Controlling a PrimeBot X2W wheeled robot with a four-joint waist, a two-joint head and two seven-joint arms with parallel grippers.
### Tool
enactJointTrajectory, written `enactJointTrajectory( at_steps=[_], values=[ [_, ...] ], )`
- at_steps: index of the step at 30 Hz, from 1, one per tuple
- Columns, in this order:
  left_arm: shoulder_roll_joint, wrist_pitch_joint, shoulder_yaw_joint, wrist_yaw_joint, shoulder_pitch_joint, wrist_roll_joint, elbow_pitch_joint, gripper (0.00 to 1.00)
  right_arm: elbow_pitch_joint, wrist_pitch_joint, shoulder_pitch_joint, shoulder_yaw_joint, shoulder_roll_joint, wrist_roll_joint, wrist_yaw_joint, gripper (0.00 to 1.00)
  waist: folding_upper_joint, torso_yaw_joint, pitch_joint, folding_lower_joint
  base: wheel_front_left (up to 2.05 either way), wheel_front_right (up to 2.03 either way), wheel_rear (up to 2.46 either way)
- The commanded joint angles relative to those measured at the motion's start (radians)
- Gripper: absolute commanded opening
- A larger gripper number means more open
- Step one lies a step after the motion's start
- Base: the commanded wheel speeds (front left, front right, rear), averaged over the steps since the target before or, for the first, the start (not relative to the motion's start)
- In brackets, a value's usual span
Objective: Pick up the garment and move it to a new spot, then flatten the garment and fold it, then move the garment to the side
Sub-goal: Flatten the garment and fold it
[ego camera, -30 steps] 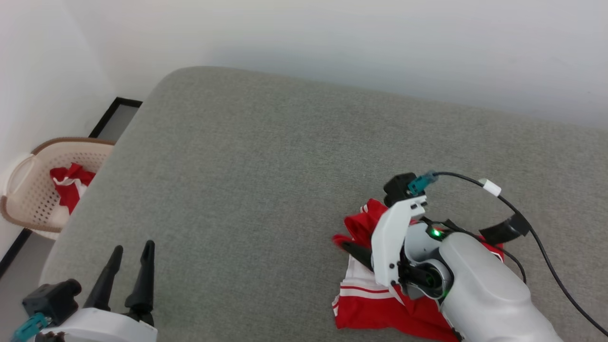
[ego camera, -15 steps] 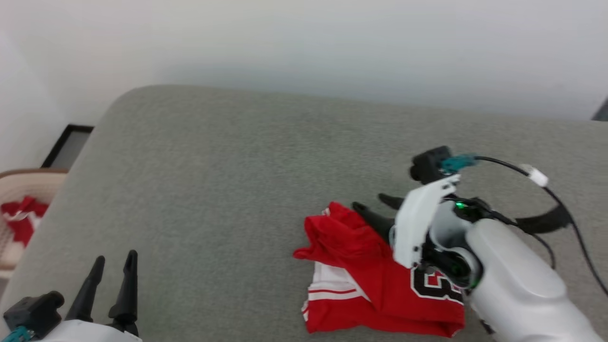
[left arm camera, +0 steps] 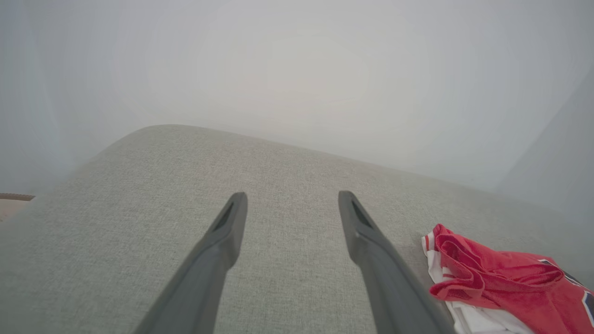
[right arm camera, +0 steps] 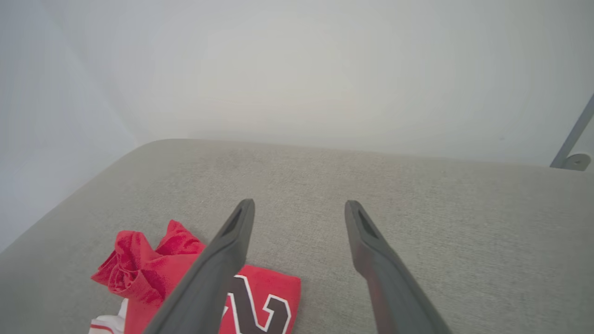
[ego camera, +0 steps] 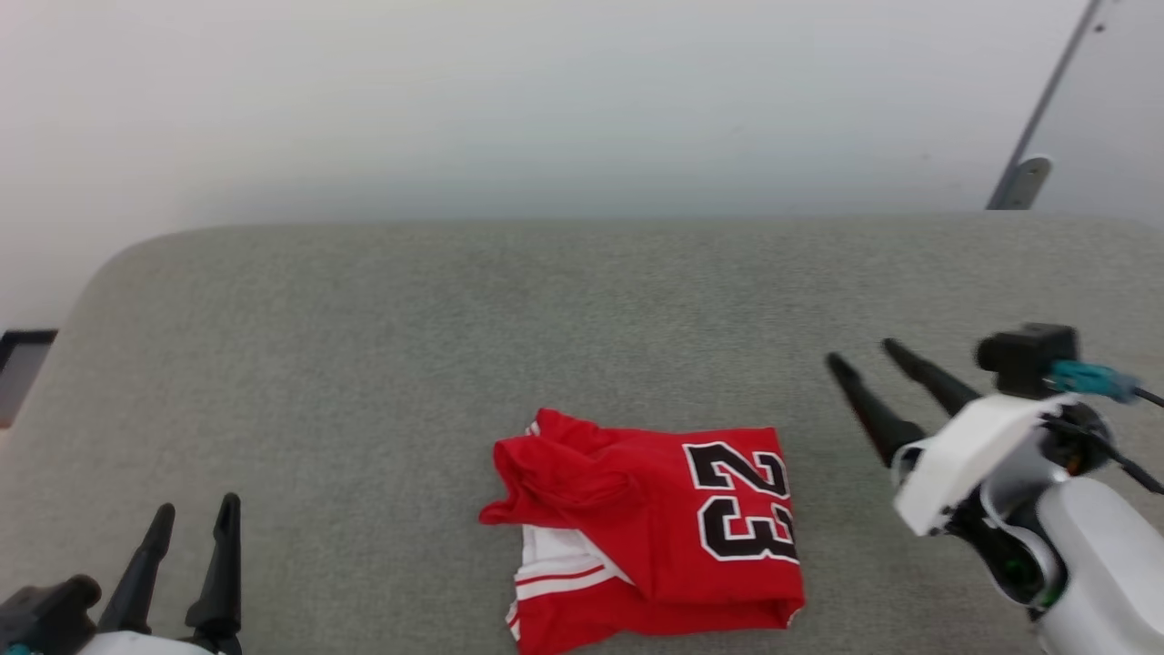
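one red garment (ego camera: 646,537) lies folded on the grey cushion (ego camera: 364,364), with the black number 23 facing up. a bit of white cloth with red stripes pokes out at its near left corner, and its far left end is bunched up. nothing touches it. the garment sits between the two pincers, to the left of the right pincer (ego camera: 861,354) and to the right of the left pincer (ego camera: 196,504), nearer to the right one. the right pincer is wide open and holds nothing. its two dark fingers point out over bare cushion, apart from the garment. in its own wrist view the garment lies low and to the left, partly hidden by one finger. the left pincer is wide open too and holds nothing. it is well apart from the garment, which shows at the low right corner of its wrist view. beyond both pincers the cushion ends at a pale wall (ego camera: 546,91). a thin grey pole (ego camera: 1037,100) stands by the wall, far past the right pincer.
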Motion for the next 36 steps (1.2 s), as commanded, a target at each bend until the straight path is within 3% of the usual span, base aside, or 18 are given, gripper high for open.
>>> enactJointTrajectory(
  at_steps=[1, 10, 15, 36],
  values=[
    [0.003, -0.003, 0.003, 0.002, 0.019, 0.019, -0.003, 1.00, -0.010, -0.049, 0.032, -0.024, -0.019, -0.021, -0.002, 1.00, 0.0000, -0.036, -0.023, 0.0000, 0.00, 0.00, 0.00],
    [0.002, -0.001, 0.027, -0.002, 0.040, 0.027, -0.001, 1.00, -0.018, -0.219, 0.155, -0.125, -0.057, -0.064, -0.002, 1.00, 0.0000, -0.060, -0.041, 0.0000, 0.00, 0.00, 0.00],
    [-0.001, -0.001, 0.056, -0.003, 0.052, 0.043, 0.000, 1.00, -0.015, -0.260, 0.227, -0.184, -0.058, -0.081, -0.002, 1.00, 0.0000, -0.066, -0.052, 0.0000, 0.00, 0.00, 0.00],
    [0.004, -0.001, 0.064, -0.005, 0.064, 0.058, -0.006, 1.00, -0.068, -0.257, 0.353, -0.293, -0.013, -0.139, -0.002, 1.00, 0.0000, -0.062, -0.064, 0.0000, 0.00, 0.00, 0.00]
  ],
)
